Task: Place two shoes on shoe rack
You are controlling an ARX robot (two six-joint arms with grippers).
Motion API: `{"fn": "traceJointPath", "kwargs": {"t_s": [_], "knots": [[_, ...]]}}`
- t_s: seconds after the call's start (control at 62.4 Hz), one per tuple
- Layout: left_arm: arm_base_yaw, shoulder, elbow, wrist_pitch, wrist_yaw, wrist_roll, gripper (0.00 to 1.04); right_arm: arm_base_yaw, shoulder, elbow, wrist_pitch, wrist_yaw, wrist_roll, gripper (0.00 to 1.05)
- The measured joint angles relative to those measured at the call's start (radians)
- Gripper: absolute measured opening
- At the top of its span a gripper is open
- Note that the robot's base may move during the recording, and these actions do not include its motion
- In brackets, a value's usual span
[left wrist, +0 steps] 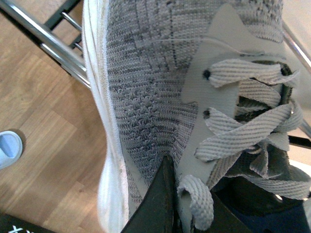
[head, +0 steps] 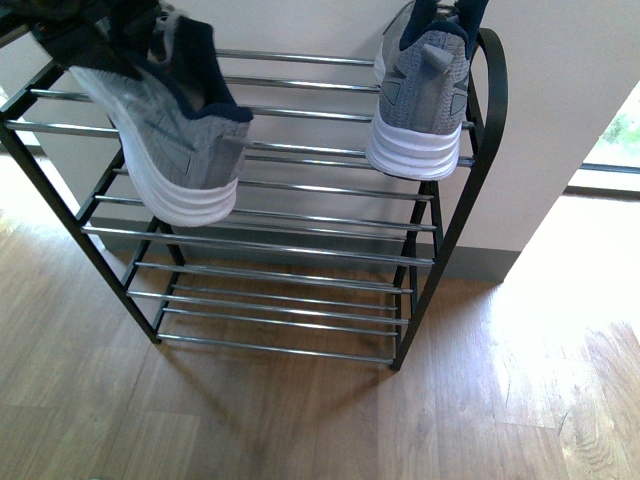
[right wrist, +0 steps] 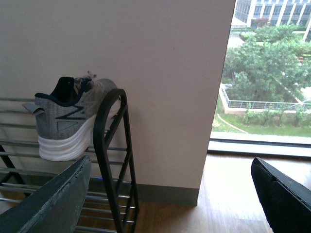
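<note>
A: How is the left pincer?
B: It is pinching a sneaker at its laces, tilted over the rack.
A: And the right pincer?
B: Spread, empty. The second sneaker is ahead of it, on the top rods.
A: Any writing?
B: Only an N-like side mark.

Grey sneaker on rack top tier, right end (heel facing front); second sneaker tilted at left.

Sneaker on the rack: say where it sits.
Front view: the sneaker rests on the rack's top tier, right end, heel toward the camera, beside the curved side frame, right of the held sneaker.
</note>
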Motion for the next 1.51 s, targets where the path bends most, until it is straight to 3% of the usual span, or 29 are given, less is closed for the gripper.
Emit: {"fn": "traceJointPath", "kwargs": {"t_s": [0.128,0.305,0.674,1.042,1.508], "knots": [[-0.023,0.076,0.193,-0.136,0.029,0.042,0.01,0.0,0.0,0.0,0.0,0.0,0.0,0.96],[-0.063,0.089,0.317,-0.175,0.065,0.149,0.01,0.0,0.0,0.0,0.0,0.0,0.0,0.96],[-0.082,0.138,0.328,-0.131,0.069,0.179,0.01,0.0,0.0,0.0,0.0,0.0,0.0,0.96],[-0.149,0.232,0.401,-0.124,0.257,0.187,0.01,0.0,0.0,0.0,0.0,0.0,0.0,0.96],[-0.114,0.312,0.489,-0.103,0.243,0.209,0.01,0.0,0.0,0.0,0.0,0.0,0.0,0.96]]}}
